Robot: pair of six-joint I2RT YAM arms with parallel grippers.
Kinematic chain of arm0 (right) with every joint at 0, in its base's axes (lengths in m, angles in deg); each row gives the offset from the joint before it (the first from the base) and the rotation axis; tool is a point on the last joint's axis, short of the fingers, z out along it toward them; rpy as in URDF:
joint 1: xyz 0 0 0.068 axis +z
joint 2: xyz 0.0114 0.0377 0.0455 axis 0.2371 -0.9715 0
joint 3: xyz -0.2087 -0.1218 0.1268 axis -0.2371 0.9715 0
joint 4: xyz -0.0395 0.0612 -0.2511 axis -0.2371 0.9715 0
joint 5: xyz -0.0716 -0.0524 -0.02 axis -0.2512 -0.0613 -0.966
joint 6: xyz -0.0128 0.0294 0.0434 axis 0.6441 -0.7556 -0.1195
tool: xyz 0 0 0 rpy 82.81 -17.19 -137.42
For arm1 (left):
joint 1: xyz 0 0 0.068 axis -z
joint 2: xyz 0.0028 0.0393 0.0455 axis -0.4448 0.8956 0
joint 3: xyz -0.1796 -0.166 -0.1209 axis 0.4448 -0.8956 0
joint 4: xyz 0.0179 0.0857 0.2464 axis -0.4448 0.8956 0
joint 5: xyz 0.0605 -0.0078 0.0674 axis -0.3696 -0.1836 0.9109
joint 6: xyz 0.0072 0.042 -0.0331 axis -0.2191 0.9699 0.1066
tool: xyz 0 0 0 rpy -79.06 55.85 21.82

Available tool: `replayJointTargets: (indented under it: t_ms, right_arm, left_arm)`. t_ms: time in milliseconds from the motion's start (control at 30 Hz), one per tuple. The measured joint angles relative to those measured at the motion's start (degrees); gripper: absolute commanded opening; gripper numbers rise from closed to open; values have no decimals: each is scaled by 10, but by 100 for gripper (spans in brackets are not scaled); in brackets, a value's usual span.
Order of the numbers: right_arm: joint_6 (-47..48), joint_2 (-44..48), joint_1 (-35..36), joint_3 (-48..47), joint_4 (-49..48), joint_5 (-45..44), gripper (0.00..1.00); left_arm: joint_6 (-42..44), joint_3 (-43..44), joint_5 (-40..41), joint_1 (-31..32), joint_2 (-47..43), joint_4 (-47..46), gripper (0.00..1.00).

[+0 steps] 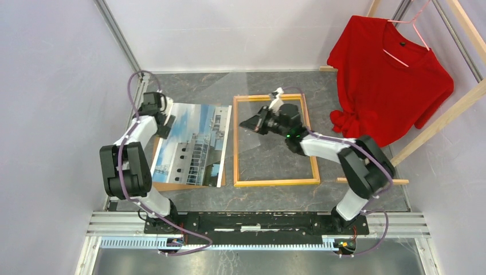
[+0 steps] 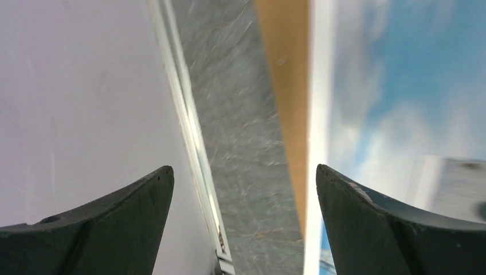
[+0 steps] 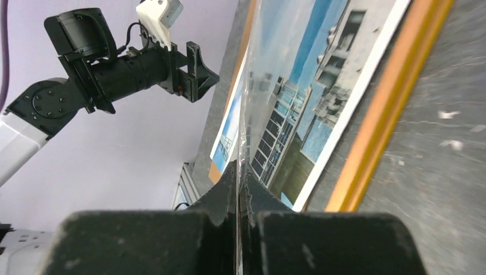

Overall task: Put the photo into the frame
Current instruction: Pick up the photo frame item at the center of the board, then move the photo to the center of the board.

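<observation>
Photo not yet in: the frame (image 1: pixel 275 183) lies wood side up, the photo (image 1: pixel 192 143) face up just left of it on the brown backing panel (image 1: pixel 172 186) (nothing grips it), left gripper (image 2: pixel 243 172) spread wide at its left edge, right gripper (image 3: pixel 238 172) pinching a clear sheet (image 3: pixel 247 114) over the frame.

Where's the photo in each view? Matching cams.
Top external: the photo lies left of centre, left of the frame.
Left wrist: the photo fills the right side.
Right wrist: the photo runs up the middle, partly behind the clear sheet.
Shared landmark: the brown panel edging it.
</observation>
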Motion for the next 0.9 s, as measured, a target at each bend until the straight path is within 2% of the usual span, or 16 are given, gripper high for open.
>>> replayJointTargets:
  t_ms: [200, 433, 633, 900]
  right_arm:
    - [38, 145, -90, 83, 47, 21, 0]
    - [84, 285, -184, 100, 175, 29, 0]
    - [124, 367, -255, 101, 272, 17, 0]
    - [141, 381, -297, 114, 337, 21, 0]
  left_arm:
    - [-34, 61, -9, 149, -5, 42, 100]
    - [-76, 87, -36, 299, 16, 47, 100]
    - [-103, 85, -71, 369, 38, 46, 100]
    - [-126, 43, -87, 413, 45, 13, 100]
